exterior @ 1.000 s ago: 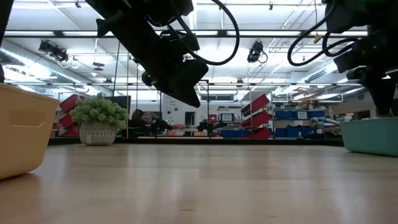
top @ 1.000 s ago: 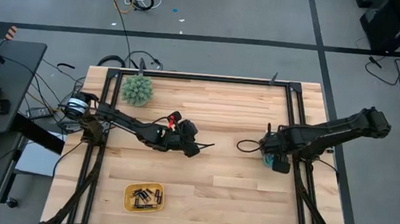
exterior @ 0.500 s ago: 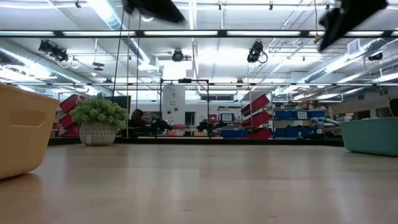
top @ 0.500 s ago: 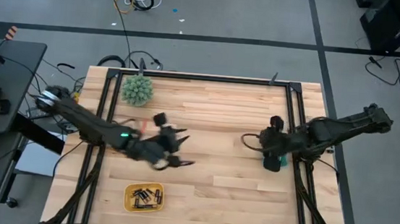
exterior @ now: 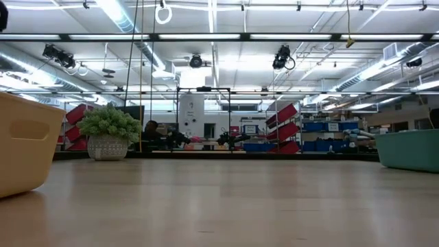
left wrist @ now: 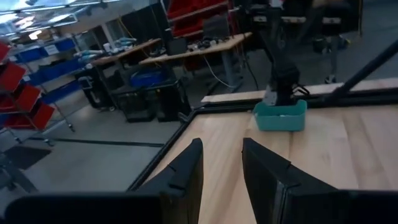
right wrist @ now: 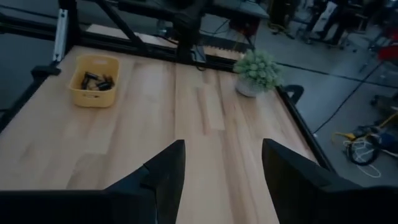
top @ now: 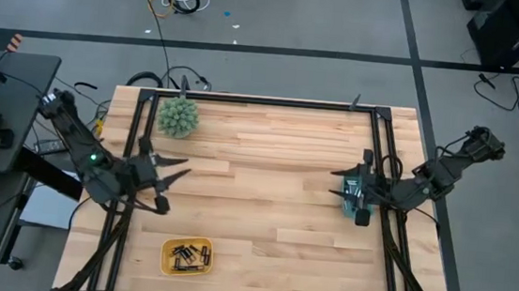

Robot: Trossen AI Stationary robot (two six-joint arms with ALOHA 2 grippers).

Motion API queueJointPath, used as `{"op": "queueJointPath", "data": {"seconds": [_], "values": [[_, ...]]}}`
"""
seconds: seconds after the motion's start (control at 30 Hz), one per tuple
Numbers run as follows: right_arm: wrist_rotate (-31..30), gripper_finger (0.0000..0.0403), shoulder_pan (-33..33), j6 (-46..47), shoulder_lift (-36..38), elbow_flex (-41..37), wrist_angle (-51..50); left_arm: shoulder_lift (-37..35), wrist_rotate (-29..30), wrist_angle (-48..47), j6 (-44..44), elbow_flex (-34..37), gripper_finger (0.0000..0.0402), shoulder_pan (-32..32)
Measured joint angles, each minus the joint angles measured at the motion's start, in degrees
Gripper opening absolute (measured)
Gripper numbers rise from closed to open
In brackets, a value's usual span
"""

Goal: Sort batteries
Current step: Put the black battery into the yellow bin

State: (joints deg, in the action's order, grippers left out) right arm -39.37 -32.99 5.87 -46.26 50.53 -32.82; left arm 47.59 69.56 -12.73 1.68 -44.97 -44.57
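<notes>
Batteries (top: 187,255) in yellow tray (top: 169,268): overhead only, not table-level.

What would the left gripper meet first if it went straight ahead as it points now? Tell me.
The left gripper points across bare wood toward the teal tray, under the right arm; likely the right gripper first, though its height is hard to judge.

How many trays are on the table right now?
2: a yellow tray holding batteries near the front-left, and a teal tray at the right edge, its contents partly hidden.
</notes>
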Motion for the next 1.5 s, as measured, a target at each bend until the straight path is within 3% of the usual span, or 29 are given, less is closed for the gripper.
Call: {"op": "queueJointPath", "data": {"seconds": [0.3, 0.5, 0.6, 0.73, 0.93, 1.07, 1.33, 1.43, 1.5], "values": [[-9.19, 0.0197, -0.79, 3.54, 0.22, -1.82, -0.94, -4.68, 4.81, 0.09, -2.99, 2.17, 0.0108, -1.84], [-30.12, 0.0185, 2.39, 8.41, 0.33, -0.9, -1.42, -4.66, 15.84, 4.6, -7.32, 2.17, 0.0108, -1.84], [-32.97, 0.0169, 7.76, 8.1, 0.61, 1.49, 0.99, -4.7, 20.52, 7.97, -12.68, 2.16, 0.0108, -1.18], [-29.25, 0.0145, 16.63, 7.96, 0.14, 4.44, 3.56, -5.31, 20.62, 10.57, -17.21, 2.16, 0.0108, 1.03], [-15.43, 0.0114, 32.31, 8.36, -4.17, 8.43, 0.27, -5.35, 20.61, 10.76, -18.13, 2.16, 0.0108, 4.84], [-5.54, 0.0102, 41.98, 15.62, -9.79, 11.42, -10.84, -5.29, 20.57, 10.76, -18.13, 2.16, 0.0108, 6.53], [8.33, 0.0066, 58.15, 30.68, -24.01, 13.46, -33.79, -5.31, 20.51, 10.67, -18.17, 2.16, 0.0108, 9.42], [9.56, 0.0046, 60.3, 33.86, -29.12, 13.46, -40.84, -5.31, 20.5, 10.67, -18.17, 2.16, 0.0108, 10.54], [7.03, 0.0033, 60.65, 35.7, -31.85, 13.46, -44.52, -5.31, 20.5, 10.63, -18.17, 2.16, 0.0108, 11.19]]}}
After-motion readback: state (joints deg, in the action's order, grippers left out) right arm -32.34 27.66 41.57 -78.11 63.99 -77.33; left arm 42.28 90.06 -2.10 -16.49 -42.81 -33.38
